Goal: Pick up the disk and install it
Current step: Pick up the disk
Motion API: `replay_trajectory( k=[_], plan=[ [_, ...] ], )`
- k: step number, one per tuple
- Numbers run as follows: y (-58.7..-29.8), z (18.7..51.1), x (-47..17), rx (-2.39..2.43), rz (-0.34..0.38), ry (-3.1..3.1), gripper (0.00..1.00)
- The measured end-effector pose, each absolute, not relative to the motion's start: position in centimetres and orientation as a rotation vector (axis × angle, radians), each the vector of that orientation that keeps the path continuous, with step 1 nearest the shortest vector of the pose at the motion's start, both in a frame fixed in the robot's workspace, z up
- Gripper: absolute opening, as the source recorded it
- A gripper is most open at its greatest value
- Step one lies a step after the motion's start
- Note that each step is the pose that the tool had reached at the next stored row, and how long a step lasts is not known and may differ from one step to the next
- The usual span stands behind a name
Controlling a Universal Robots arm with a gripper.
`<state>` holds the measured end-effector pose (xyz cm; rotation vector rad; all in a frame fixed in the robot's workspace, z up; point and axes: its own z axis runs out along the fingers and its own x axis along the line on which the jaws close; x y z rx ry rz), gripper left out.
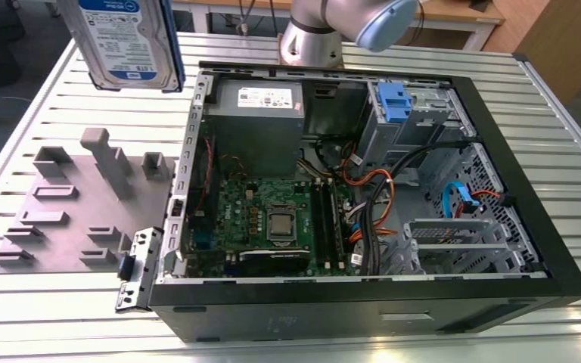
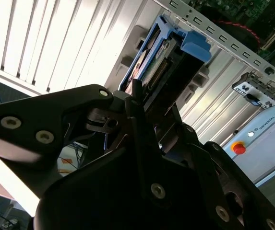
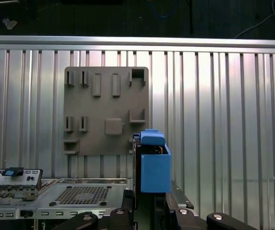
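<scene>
Exterior view first: the disk (image 1: pixel 129 38) hangs high above the slatted metal table (image 1: pixel 58 318), up at the exterior view's left. Its label side faces out, blue rails run down its edges, and it's clear of everything below. Under it lies a grey fixture plate (image 1: pixel 69 219) with raised blocks. Just beside that, toward the exterior view's right, sits the open computer case (image 1: pixel 371 321) with its innards on show: a green motherboard (image 1: pixel 270 219), a grey power-supply box (image 1: pixel 258 102) at the far end, and a blue tab with a metal cage (image 1: pixel 393 102) in the far corner. The arm (image 1: pixel 321 34) rises behind the case. In the second wrist view the gripper (image 2: pixel 154 108) is clamped tight on the disk, with its black fingers (image 2: pixel 136 103) pressed against the disk's flat sides and a blue rail jutting out past them. In the first wrist view that blue rail end stands up from the gripper, with the plate and the table beyond it.
</scene>
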<state>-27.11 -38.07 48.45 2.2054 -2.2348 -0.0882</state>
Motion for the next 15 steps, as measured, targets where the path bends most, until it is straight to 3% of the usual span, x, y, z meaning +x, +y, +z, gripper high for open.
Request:
replay_trajectory(
  k=[15],
  plan=[
    [-38.1,48.4,-23.3,2.205,-0.088,-2.235,0.35]
  ],
)
